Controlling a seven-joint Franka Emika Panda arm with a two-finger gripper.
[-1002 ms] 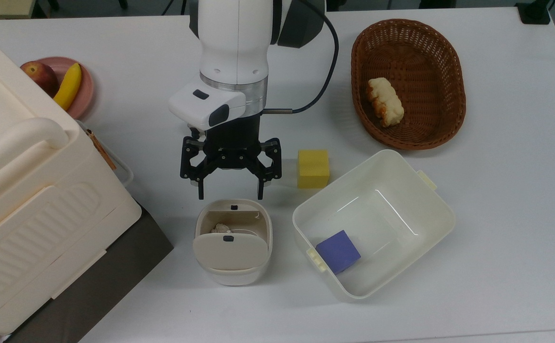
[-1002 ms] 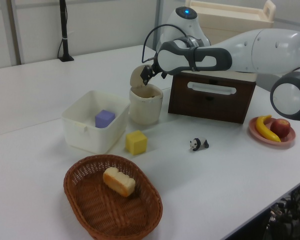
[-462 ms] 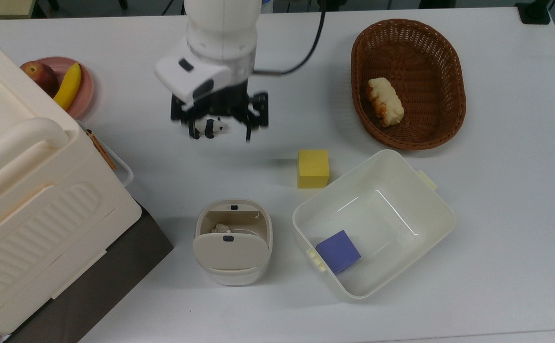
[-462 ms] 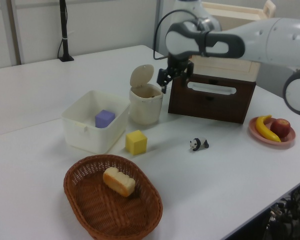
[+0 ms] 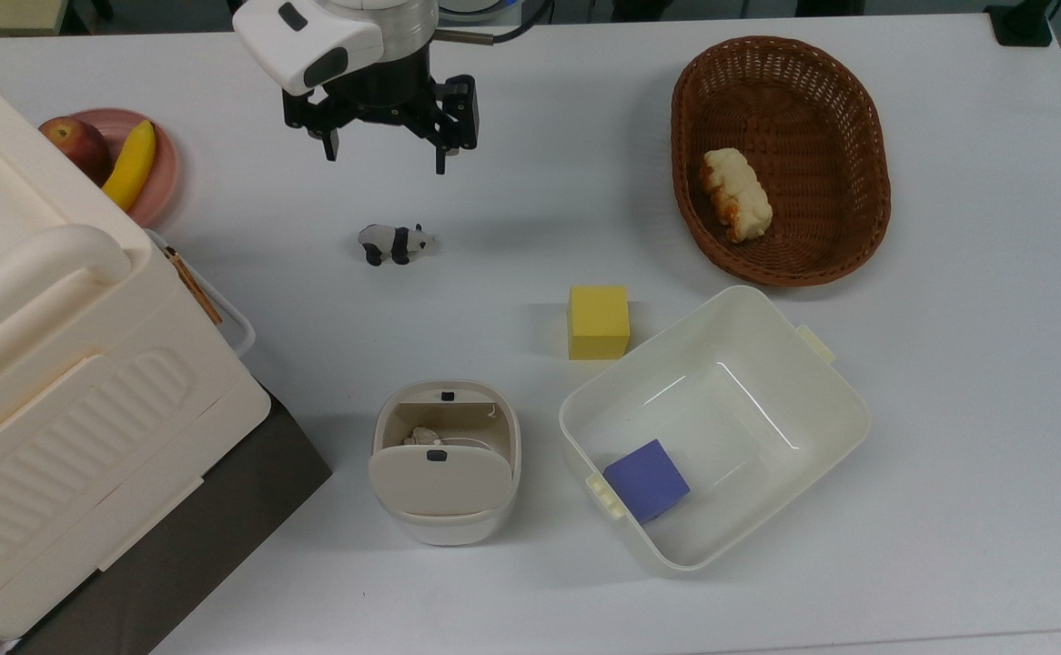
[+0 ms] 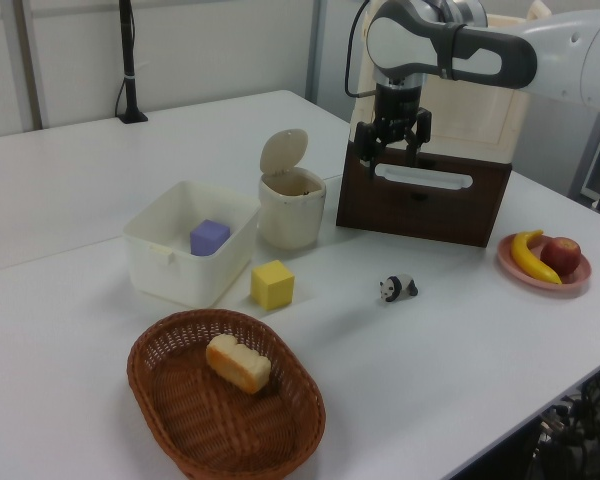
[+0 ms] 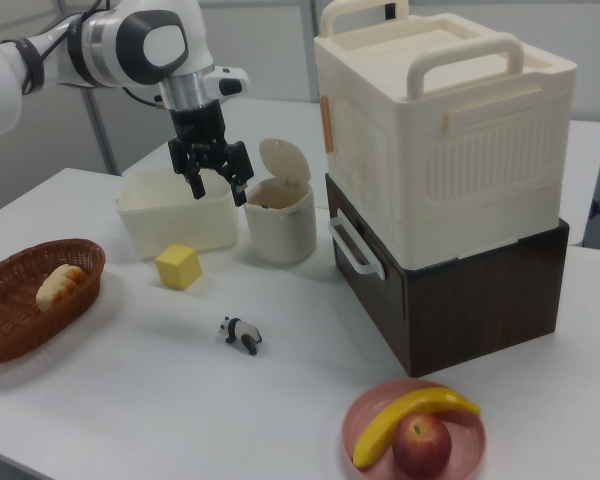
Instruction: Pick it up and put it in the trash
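Two black fingers of the gripper stand wide apart, holding nothing, raised above bare white table. From it, the cream swing-lid plastic bin sits at six o'clock in the top view, the off-white wrinkly tissue ball inside, the black-and-white panda figurine between.

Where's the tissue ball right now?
In the top view the tissue ball lies inside the trash bin, just behind its swing lid, to the top view's left of the white tub.
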